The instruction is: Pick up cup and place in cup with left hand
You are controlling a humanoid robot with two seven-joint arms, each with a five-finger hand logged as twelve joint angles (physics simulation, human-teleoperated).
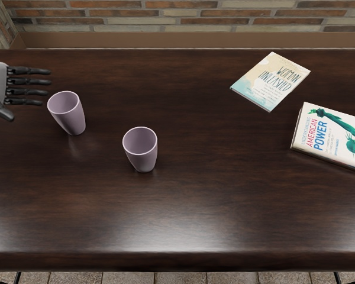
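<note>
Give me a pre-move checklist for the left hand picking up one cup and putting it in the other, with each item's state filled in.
1. Left hand open and holding nothing: ok.
2. Left cup and right cup upright, mouths up: ok.
3. Hand around a cup: not ok, it is beside the left cup, fingers not around it.
4. Cups separate, with bare table between them: ok.
5. Books out of the way between the cups: ok, both lie well to the right.
6. Hand at grasping height: cannot tell from this one slanted view.
</note>
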